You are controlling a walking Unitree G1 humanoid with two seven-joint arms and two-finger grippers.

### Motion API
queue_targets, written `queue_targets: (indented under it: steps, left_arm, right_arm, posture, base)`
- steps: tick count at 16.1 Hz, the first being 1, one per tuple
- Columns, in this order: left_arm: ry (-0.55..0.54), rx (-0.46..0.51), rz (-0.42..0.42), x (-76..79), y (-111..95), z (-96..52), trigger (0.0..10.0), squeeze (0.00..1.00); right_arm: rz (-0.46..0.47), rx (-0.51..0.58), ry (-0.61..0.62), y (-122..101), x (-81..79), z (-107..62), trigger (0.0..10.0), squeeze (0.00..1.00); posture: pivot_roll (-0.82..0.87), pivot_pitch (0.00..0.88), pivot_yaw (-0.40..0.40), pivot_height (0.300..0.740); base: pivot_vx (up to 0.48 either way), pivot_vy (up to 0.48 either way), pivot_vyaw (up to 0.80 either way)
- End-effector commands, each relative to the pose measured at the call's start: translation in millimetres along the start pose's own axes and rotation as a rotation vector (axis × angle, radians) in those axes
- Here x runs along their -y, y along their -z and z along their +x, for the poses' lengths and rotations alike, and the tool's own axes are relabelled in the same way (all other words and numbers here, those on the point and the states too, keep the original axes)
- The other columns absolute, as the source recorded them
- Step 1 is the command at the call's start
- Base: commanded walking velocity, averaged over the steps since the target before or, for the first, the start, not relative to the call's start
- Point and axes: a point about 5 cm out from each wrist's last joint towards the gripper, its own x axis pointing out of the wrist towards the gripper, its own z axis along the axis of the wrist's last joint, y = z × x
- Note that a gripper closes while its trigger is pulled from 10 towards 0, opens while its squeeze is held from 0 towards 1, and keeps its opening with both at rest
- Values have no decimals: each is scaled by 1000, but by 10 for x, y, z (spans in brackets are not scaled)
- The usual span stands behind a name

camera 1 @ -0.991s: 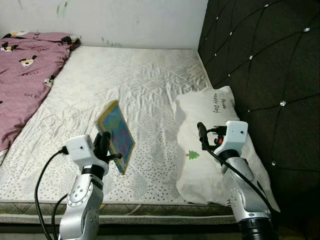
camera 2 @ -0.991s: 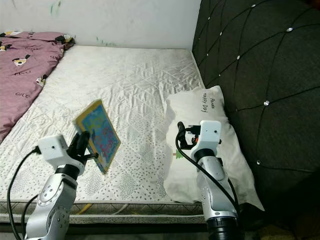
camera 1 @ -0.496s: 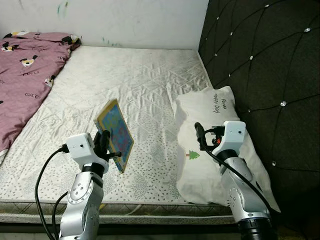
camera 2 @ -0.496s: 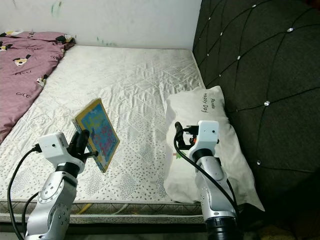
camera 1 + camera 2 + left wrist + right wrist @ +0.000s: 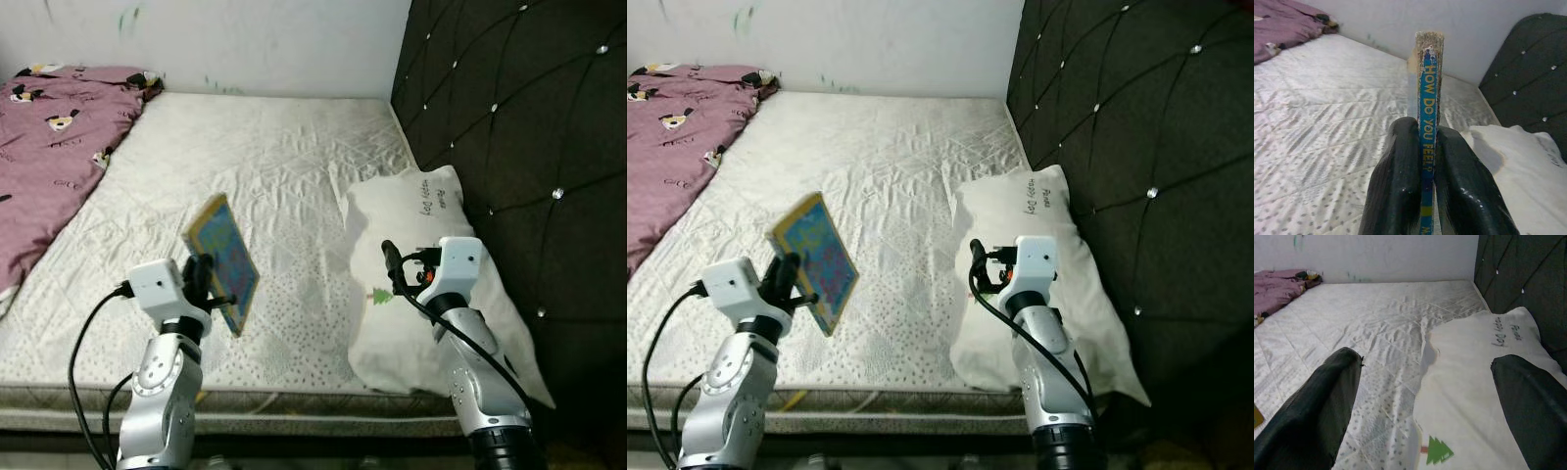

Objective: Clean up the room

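Left gripper (image 5: 1422, 196) has its fingers (image 5: 1400, 181) clamped on a thin picture book (image 5: 224, 264), spine reading "HOW DO YOU FEEL" in the left wrist view. Book is held up off the bed's mattress (image 5: 265, 166), tilted, colourful cover w/ yellow border facing up & toward the pillow side. It hangs over the near part of the mattress, well apart from the pillow (image 5: 431, 274), on the pillow's left.

Right gripper (image 5: 1425, 401) hovers over the near left edge of the pillow, fingers (image 5: 1317, 406) spread wide, nothing between them. Right wrist view looks along them: pillow edge w/ a small green tree print (image 5: 1440, 450) below, black lettering further up the pillow.

Pillow is white, lies lengthwise against the black tufted headboard (image 5: 509, 127) w/ shiny studs. Mattress cover is white, quilted, dotted near the front edge. A mauve blanket (image 5: 49, 157) w/ cartoon prints is bunched at the side of the bed far from the pillow, reaching the white wall (image 5: 245, 39) behind.
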Motion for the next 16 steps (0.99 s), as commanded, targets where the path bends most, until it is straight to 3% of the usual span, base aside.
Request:
queue_targets:
  steps: [1, 4, 15, 16]
  left_arm:
    - [-12, 27, 4, -25, -49, 14, 10000, 0]
    - [-15, 28, 2, -13, -44, 15, 10000, 0]
    - [-30, 30, -10, -6, -41, 43, 10000, 0]
    - [-29, 31, -11, -7, -44, 48, 10000, 0]
  right_arm:
    - [1, -19, -2, 42, -3, 8, 10000, 0]
    - [-10, -16, -5, 37, 0, 14, 10000, 0]
    - [-33, -25, -34, 50, -2, 61, 10000, 0]
    - [-30, -23, -39, 53, -16, 61, 10000, 0]
  posture:
    - [20, 55, -24, 623]
    - [20, 58, -23, 598]
    - [14, 72, -27, 598]
    - [14, 72, -27, 582]
  base:
    - [0, 0, 0]
    - [0, 0, 0]
    - [0, 0, 0]
    - [0, 0, 0]
